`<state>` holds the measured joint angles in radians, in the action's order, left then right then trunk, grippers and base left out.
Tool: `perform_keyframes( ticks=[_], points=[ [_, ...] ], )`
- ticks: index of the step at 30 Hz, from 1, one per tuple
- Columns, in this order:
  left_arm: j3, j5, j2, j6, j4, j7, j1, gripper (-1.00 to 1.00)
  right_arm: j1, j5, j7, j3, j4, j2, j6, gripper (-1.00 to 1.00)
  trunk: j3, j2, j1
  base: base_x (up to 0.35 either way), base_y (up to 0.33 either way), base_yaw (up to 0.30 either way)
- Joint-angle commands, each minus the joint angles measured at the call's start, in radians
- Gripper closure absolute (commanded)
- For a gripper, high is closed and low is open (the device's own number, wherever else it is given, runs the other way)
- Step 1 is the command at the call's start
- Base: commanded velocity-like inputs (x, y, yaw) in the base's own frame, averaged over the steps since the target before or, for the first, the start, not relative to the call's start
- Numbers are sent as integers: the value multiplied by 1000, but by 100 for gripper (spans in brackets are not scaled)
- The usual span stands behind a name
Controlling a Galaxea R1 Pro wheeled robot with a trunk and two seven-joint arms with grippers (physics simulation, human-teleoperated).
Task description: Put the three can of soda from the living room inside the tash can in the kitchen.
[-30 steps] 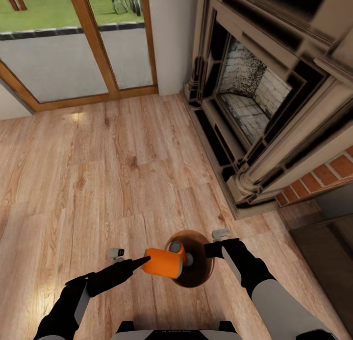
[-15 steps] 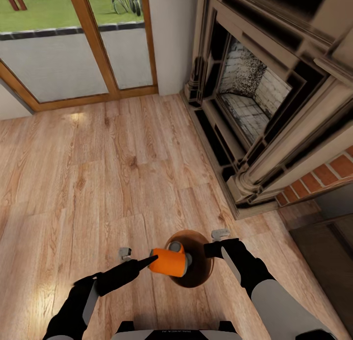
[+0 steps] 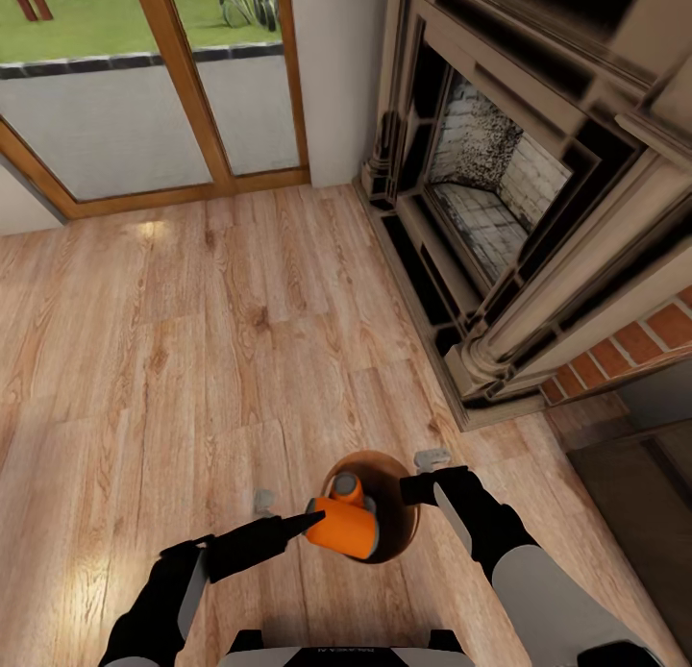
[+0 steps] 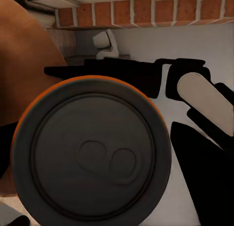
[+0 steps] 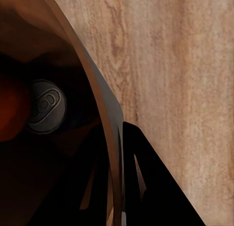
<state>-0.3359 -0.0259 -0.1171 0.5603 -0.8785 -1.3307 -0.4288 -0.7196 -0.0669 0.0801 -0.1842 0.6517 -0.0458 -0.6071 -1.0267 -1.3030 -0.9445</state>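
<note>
reaching in from the lower left, the left arm stretched forward and to the right, its left gripper clamped on a can of soda held on its side over the mouth of the tash can. the left wrist view showed that can's dark grey top close up. the right arm came in from the lower right, bent at the elbow, with the right gripper pinching the bin's rim between its fingers. a second can lay inside the bin. the bin hung above the wood floor near the fireplace.
</note>
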Motion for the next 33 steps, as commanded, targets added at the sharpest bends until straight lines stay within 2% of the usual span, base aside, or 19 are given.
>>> perform_keyframes(
  ticks=[1,7,9,10,11,15,18,33],
  points=[
    [0,0,0,0,0,9,0,100,0,-17,8,0,-1,0,0,100,0,0,0,0,0,0],
    [1,-2,-8,-45,-3,44,0,100,-1,-17,8,0,-3,0,0,100,0,0,0,0,0,0],
    [14,-2,-13,-55,-3,47,0,100,-1,-17,8,0,-4,0,0,100,0,0,0,0,0,0],
    [25,-1,-15,-57,-4,47,0,100,-1,-17,8,0,-4,0,0,100,0,0,0,0,0,0],
    [53,-1,-16,-61,-4,49,0,100,-1,-17,8,0,-4,0,0,100,0,0,0,0,0,0],
    [105,0,-18,-64,-20,50,0,100,-1,-17,8,0,-4,0,0,100,0,0,0,0,0,0],
    [124,1,-19,-65,-37,51,0,100,-1,-16,7,0,-4,0,0,100,0,0,0,0,0,0],
    [132,1,-19,-66,-82,62,1,100,-1,-17,7,0,-4,-2,0,100,0,0,0,0,0,0]
  ],
)
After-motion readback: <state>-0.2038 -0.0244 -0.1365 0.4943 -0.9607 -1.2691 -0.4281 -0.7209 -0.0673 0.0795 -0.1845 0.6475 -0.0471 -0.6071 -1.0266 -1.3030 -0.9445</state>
